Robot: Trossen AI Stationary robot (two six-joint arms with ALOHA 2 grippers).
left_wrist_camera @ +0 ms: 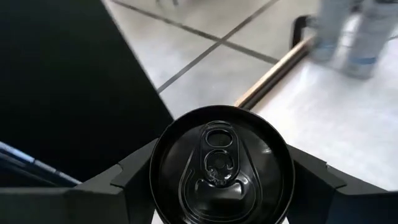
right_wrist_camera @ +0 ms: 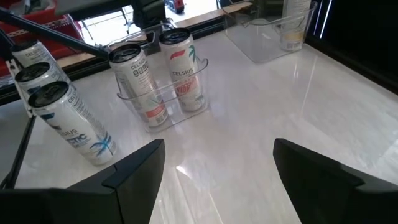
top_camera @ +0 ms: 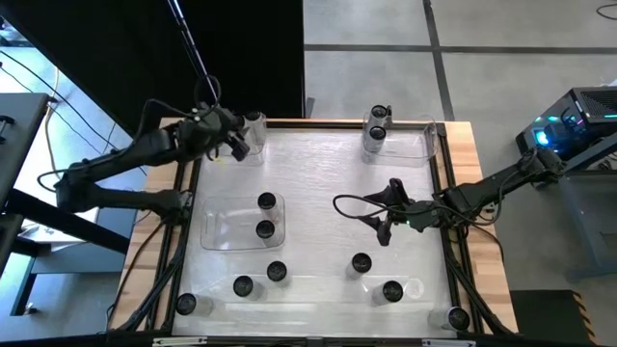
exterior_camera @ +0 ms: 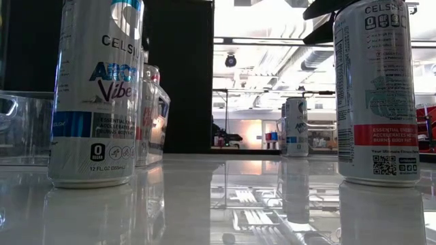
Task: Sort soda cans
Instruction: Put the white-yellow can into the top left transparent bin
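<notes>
A: Looking down from the high view: left gripper (top_camera: 234, 143) at the far left corner, gripping 1 silvery-grey cylindrical soda can (top_camera: 254, 123) over a clear plastic rectangular tray (top_camera: 253, 154). Right gripper (top_camera: 383, 214) mid-table, fingers spread, empty.

B: Left wrist view?

A: Dark can top (left_wrist_camera: 221, 167) clamped between both fingers (left_wrist_camera: 127, 177).

B: Right wrist view?

A: Wide-open fingers (right_wrist_camera: 140, 165); 2 cans in a clear tray (right_wrist_camera: 163, 99).

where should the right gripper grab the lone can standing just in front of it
The upright silvery soda can with a dark top is best gripped across its round side wall. The open right gripper could descend from above, fingers straddling it; no neighbours crowd it.
</notes>
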